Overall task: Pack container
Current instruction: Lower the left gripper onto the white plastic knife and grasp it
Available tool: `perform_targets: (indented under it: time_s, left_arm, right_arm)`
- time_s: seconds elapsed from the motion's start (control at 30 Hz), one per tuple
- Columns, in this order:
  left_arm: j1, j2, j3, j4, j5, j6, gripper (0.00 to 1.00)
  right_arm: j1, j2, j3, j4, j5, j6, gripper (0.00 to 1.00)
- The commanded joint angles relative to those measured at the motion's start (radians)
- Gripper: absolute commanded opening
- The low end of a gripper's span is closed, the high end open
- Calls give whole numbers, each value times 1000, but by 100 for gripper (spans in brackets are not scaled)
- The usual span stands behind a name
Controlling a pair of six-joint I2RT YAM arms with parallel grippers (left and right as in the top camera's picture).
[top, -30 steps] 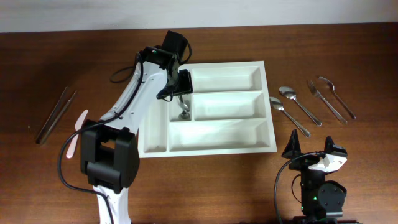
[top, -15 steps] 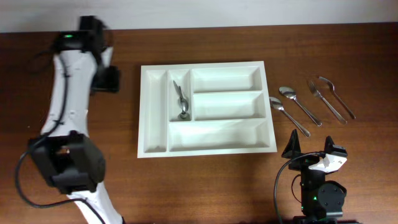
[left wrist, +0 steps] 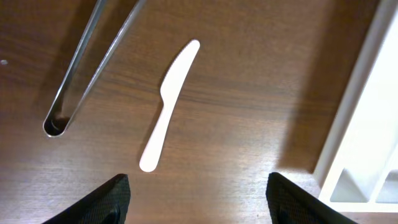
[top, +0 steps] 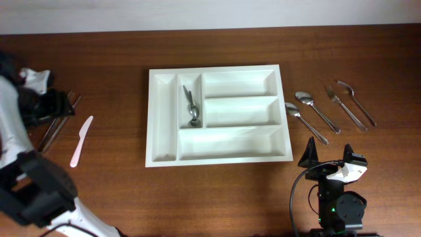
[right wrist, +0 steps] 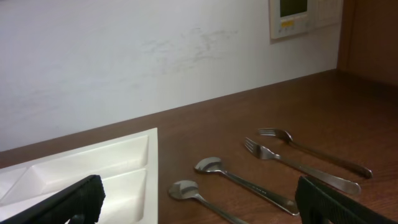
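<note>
The white container [top: 166, 112] lies mid-table, with a metal utensil [top: 191, 107] in its second narrow compartment. It shows at the right edge of the left wrist view [left wrist: 367, 112] and in the right wrist view [right wrist: 93, 165]. My left gripper [top: 58, 105] is open and empty at the far left, above the metal tongs [top: 54, 128] and beside a white plastic knife [top: 81, 139]. The left wrist view shows the knife [left wrist: 169, 102] and tongs [left wrist: 87, 62] ahead of the open jaws [left wrist: 198, 202]. My right gripper [top: 330, 159] is open and empty near the front edge.
Right of the container lie two spoons [top: 306, 122] [top: 317, 108] and two forks [top: 343, 105] [top: 357, 102]. They also show in the right wrist view: spoons [right wrist: 199, 193] [right wrist: 242, 180], forks [right wrist: 298, 165] [right wrist: 317, 149]. A white wall stands behind.
My left arm swung from over the container's narrow compartment to the far left of the table, leaving the metal utensil in that compartment. The right arm has not moved.
</note>
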Motion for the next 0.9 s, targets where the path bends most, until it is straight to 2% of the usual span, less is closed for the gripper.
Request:
perform_targets:
  time_s: [0.0,0.1,0.17,0.23,0.37,0.5,0.57,0.63,0.77,0.87]
  left_arm:
    - [58,-166,-124,40,127,68,72]
    - [57,-309,-352,170,110,97,73]
    - [44,-364,-476,251,67,97,77]
    - [27,-399,-624,369,11,97,99]
    - [11,-391,-754,506,-29,98,100]
    - [11,-388,-767,581,-100,101,84]
    - [11,-388,-767,618,-125,106,84]
    - [5,-385,-768,651,-158,133,81]
    - [-25,-348,-767,704,-167,257,80]
    - [-49,-297,-767,716,-170,298,81]
  right_arm:
    - [2,-8,-5,3,16,-10,99]
    - [2,-8,-5,3,16,-10,99]
    - [2,-8,-5,3,16,-10,99]
    - [2,-8,-5,3,16,-10,99]
    - [2,-8,-5,3,16,-10,99]
    - [2,-8,-5,3,16,-10,99]
    - [2,-8,-5,3,16,-10,99]
    - [2,-8,-5,3,16,-10,99]
    - [2,-8,-5,3,16,-10,99]
    - [2,-8,-5,3,16,-10,99]
